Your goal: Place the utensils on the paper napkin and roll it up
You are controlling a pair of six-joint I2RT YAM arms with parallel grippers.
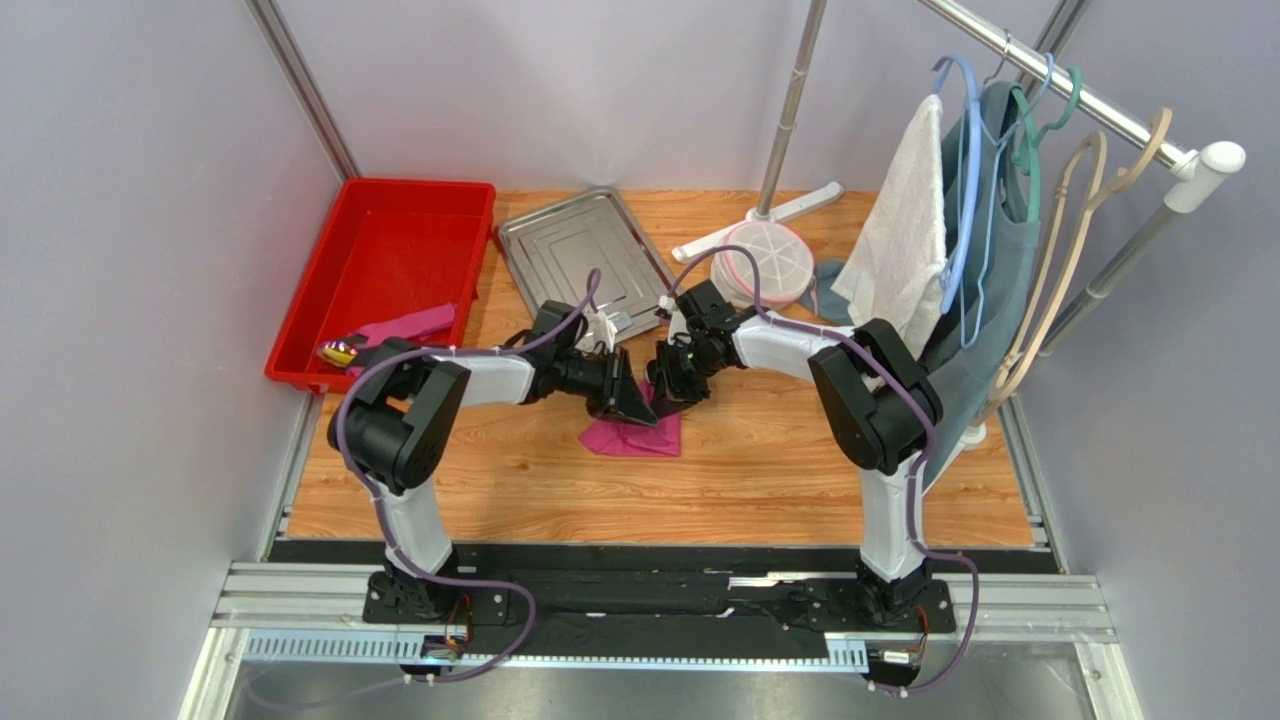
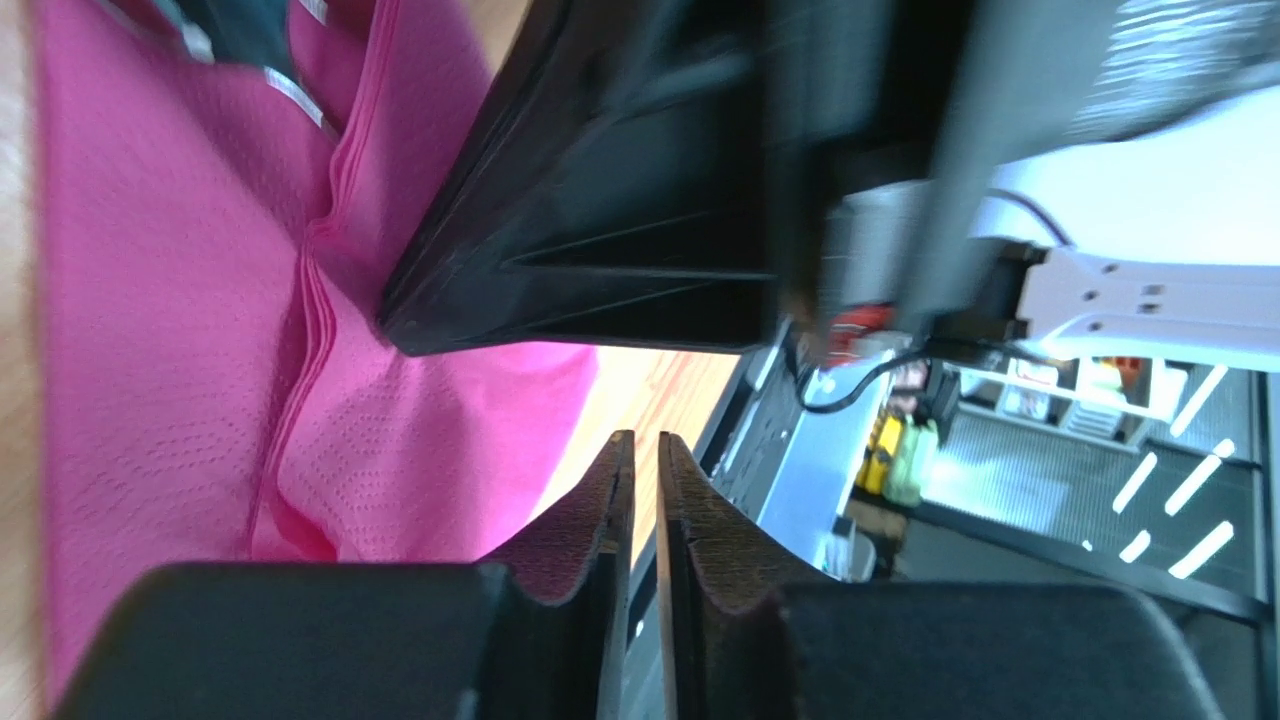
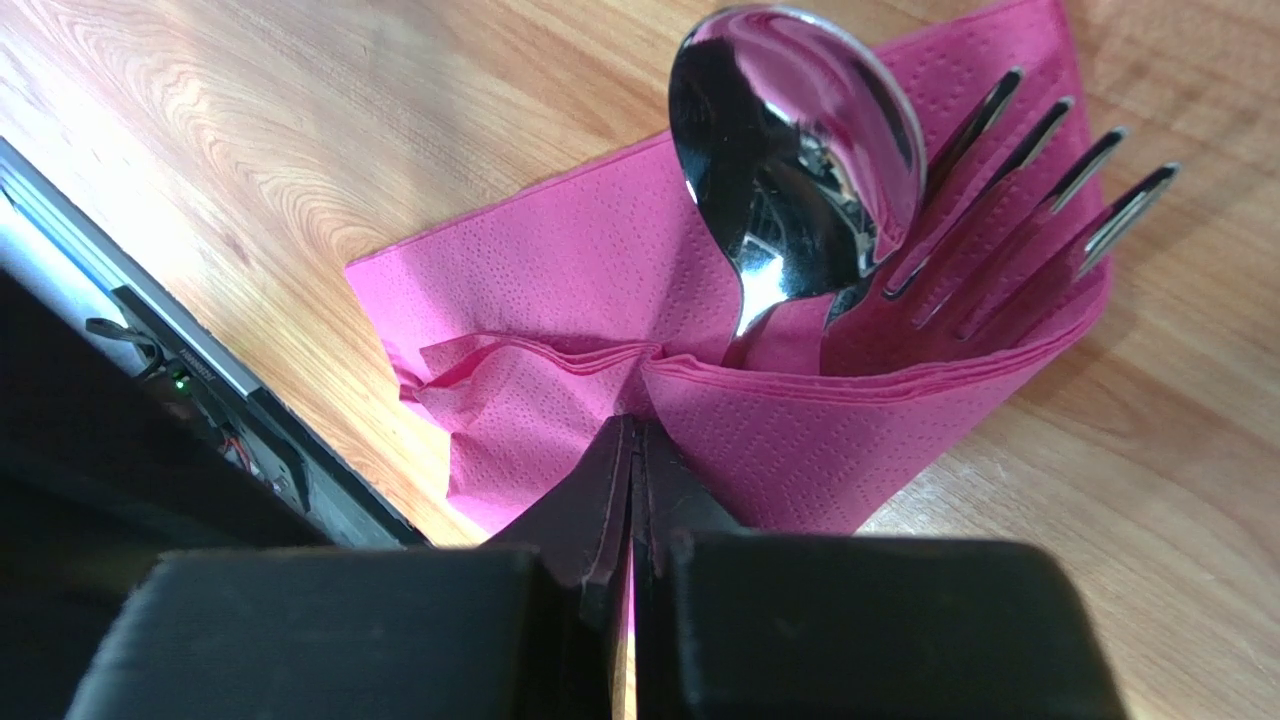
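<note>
The magenta-pink paper napkin lies on the wooden table between both grippers. In the right wrist view the napkin is folded over a shiny spoon and fork, whose heads stick out of the fold. My right gripper is shut on the folded napkin edge; it also shows in the top view. My left gripper is shut with nothing between its tips, above the napkin and beside the right gripper's black body. It shows in the top view too.
A steel tray lies at the back centre. A red bin at the back left holds a pink item. A white stand base, a white towel and hangers on a rail are at the right.
</note>
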